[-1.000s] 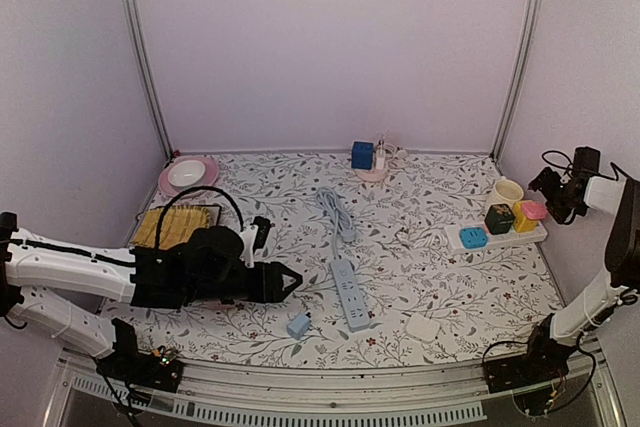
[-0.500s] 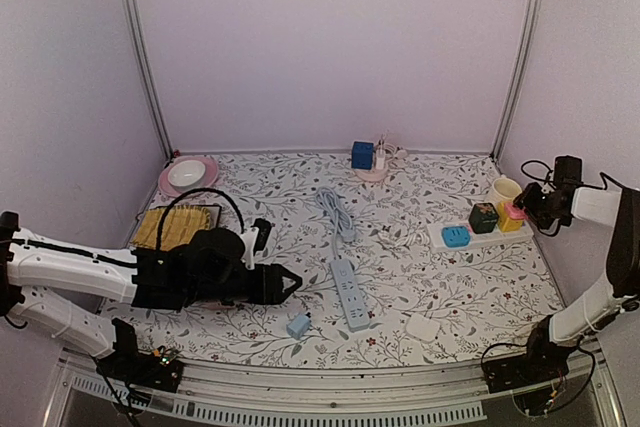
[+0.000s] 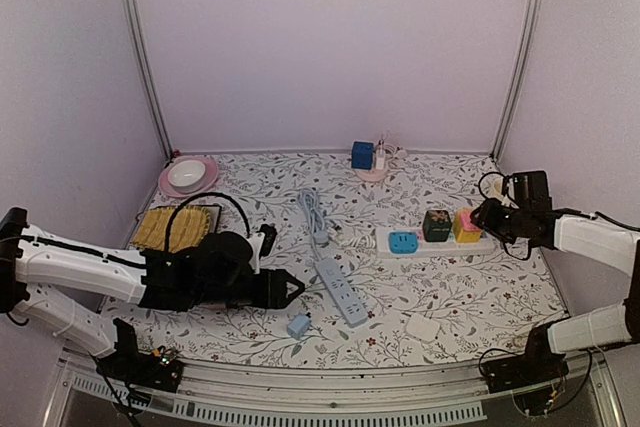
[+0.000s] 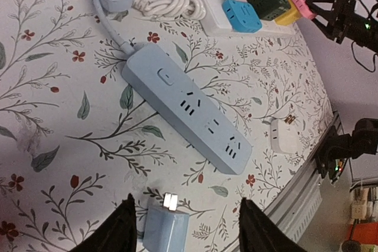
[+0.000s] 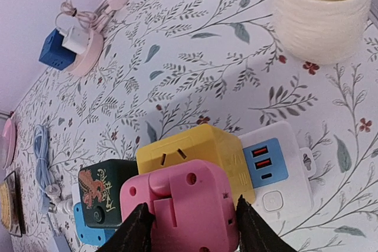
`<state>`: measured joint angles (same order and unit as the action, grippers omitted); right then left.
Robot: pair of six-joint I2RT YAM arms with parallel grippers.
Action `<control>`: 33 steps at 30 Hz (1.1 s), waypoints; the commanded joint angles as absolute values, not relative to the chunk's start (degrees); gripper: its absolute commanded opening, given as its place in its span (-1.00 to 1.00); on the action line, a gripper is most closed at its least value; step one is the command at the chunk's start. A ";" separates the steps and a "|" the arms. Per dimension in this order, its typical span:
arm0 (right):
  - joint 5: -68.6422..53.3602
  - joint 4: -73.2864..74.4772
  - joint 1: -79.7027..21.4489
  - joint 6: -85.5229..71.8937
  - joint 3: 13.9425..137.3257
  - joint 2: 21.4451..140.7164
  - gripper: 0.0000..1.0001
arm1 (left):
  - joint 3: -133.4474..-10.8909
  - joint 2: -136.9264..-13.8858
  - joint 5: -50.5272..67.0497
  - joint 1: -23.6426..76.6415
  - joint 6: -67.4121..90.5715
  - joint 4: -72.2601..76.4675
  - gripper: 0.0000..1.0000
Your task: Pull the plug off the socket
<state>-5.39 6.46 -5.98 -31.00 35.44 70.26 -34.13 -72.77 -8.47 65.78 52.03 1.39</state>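
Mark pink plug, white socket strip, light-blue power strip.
pink plug (image 5: 177,205): right wrist view, on its top face.
white socket strip (image 5: 293,195): right wrist view, on the bare end beside the button.
light-blue power strip (image 4: 195,110): left wrist view, on the middle of its top.

Table cover (image 4: 47,122): matt, floral-printed. Blue power strip (image 4: 186,107): smooth matt plastic is noted. Pink plug (image 5: 183,210): smooth plastic, faintly glossy. Cream cup (image 5: 321,13): ribbed, matt. Blue adapter (image 4: 164,229): bright metal prongs are seen.

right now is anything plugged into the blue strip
No, every socket on the blue strip shows bare in the left wrist view, and the small plug lies apart from it.
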 commanded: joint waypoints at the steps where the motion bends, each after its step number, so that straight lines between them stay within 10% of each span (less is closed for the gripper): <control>1: -2.77 6.73 -16.71 -35.41 33.81 66.49 -0.02 | -36.01 -73.93 -8.01 66.21 51.59 2.55 0.19; 17: 9.32 11.59 -47.51 -40.91 43.43 75.50 0.01 | -39.26 -77.37 -7.56 66.96 52.24 2.81 0.19; 26: 12.95 15.12 -46.46 -30.77 46.12 70.77 0.71 | -39.05 -76.13 -8.08 67.14 52.55 2.64 0.19; 33: 11.91 15.82 -47.65 -17.70 50.43 76.55 0.76 | -38.16 -75.05 -8.69 67.08 53.09 2.32 0.19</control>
